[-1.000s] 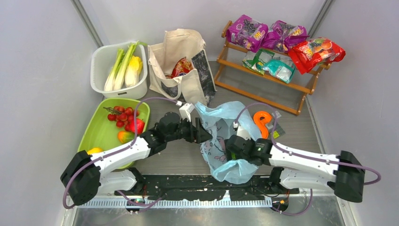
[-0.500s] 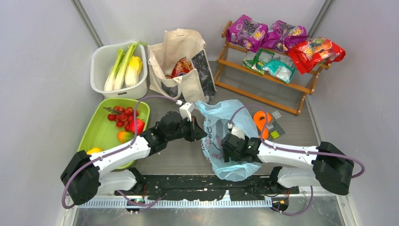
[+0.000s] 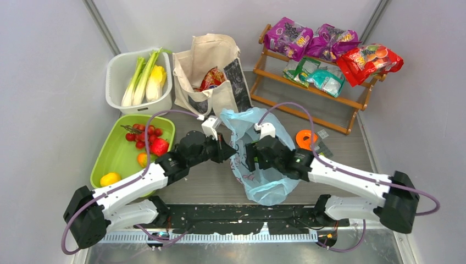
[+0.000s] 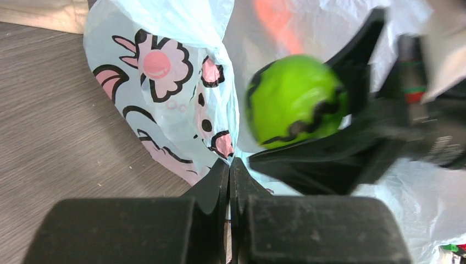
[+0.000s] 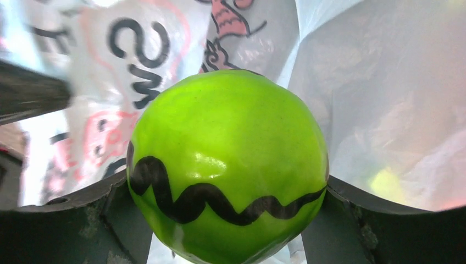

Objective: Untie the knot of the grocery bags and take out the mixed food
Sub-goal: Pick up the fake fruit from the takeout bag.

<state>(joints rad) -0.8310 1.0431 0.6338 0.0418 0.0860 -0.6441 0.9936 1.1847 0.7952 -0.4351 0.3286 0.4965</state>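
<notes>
The light-blue bag (image 3: 265,184) with cartoon print lies open between the arms; its knot is out of view. My left gripper (image 3: 231,151) is shut, pinching the bag's thin film (image 4: 165,71) at its left edge. Just right of it, my right gripper (image 3: 248,157) is shut on a round green fruit (image 5: 228,159) marked with a black wavy line, also seen as the green fruit (image 4: 297,102) in the left wrist view, with bag film behind it. The cream canvas tote (image 3: 211,55) stands at the back with a red packet (image 3: 212,78) inside.
A white tub (image 3: 118,69) holds green-white stalks (image 3: 137,80) and a yellow vegetable (image 3: 156,81). The green tray (image 3: 112,157) at left holds red fruits (image 3: 144,135) and a yellow one (image 3: 110,179). A wooden rack (image 3: 308,107) with snack packets stands back right; an orange ring (image 3: 305,138) lies beside the bag.
My left gripper has shut on the bag's edge. The right gripper has moved left and away from the near edge, carrying the green fruit up beside the left gripper.
</notes>
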